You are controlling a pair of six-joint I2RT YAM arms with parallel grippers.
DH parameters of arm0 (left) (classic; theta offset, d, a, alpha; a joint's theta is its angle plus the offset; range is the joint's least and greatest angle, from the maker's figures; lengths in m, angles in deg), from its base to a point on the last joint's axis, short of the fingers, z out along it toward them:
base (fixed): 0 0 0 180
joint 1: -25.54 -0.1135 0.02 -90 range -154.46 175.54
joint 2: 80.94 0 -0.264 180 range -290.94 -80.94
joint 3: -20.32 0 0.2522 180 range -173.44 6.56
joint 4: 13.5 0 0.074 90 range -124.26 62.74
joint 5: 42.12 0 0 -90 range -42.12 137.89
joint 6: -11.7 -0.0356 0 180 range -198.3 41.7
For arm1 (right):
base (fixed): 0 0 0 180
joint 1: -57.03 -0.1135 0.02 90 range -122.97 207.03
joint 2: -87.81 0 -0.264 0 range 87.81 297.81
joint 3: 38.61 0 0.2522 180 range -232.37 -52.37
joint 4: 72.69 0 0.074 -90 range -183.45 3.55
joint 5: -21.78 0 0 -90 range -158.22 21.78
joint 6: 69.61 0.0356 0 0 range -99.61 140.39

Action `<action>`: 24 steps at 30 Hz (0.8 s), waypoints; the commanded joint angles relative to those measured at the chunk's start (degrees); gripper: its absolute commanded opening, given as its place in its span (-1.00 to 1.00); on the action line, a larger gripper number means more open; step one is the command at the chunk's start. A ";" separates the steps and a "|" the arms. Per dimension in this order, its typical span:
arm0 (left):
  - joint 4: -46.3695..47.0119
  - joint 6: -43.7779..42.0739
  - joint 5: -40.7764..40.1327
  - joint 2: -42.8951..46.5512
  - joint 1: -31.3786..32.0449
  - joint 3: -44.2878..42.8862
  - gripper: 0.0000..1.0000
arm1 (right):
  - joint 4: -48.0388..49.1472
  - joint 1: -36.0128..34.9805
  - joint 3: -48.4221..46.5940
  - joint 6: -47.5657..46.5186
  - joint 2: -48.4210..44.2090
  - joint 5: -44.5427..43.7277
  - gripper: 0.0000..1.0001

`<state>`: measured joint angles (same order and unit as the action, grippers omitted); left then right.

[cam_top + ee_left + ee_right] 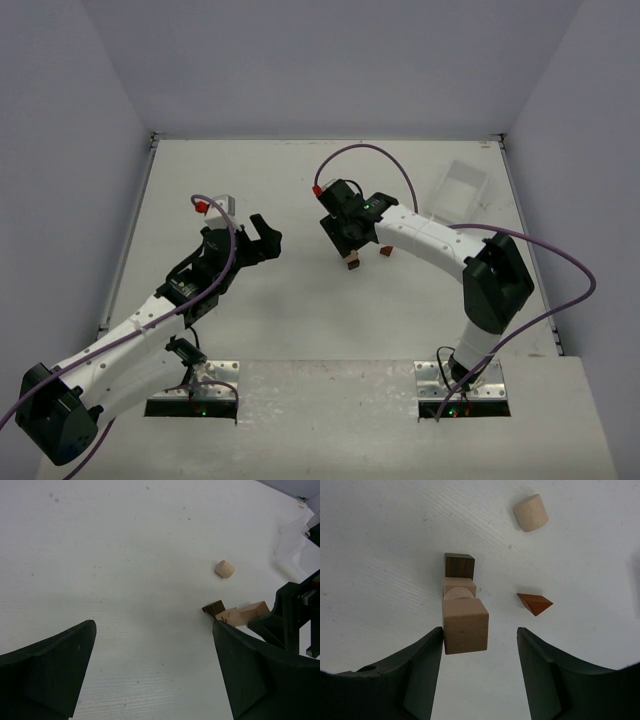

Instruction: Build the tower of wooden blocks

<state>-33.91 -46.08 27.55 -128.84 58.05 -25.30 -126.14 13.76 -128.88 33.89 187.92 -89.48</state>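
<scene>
We kept no grip: the right gripper (479, 635) hung open astride the upright wood block tower (464, 625) directly beneath it, the left gripper (262, 238), also open, well apart.

No legible text, labels, brands or numbers in any view — the pale cube (465, 625), dark brown cube (459, 565) and clear plastic tray (458, 190) showed no readable markings.

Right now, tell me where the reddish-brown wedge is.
In the right wrist view the wedge lies on the table just right of the block stack, apart from it, with the pale cylinder farther up the picture.
</scene>
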 commanded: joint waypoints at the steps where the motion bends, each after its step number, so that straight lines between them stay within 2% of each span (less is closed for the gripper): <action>1: 1.97 -0.06 0.36 0.53 -0.61 0.01 1.00 | -0.20 0.11 -0.31 0.48 -2.32 -2.15 0.23; 15: 2.00 0.03 0.30 0.53 -0.61 0.01 1.00 | 0.84 0.11 -0.60 0.21 -2.65 1.21 0.24; 24: 2.08 -0.05 0.39 0.51 -0.61 -0.03 1.00 | 1.94 0.11 -2.45 0.71 -0.45 0.36 0.25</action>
<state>-33.91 -46.08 27.55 -128.82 58.05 -25.30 -126.20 13.76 -128.90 33.93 187.92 -88.49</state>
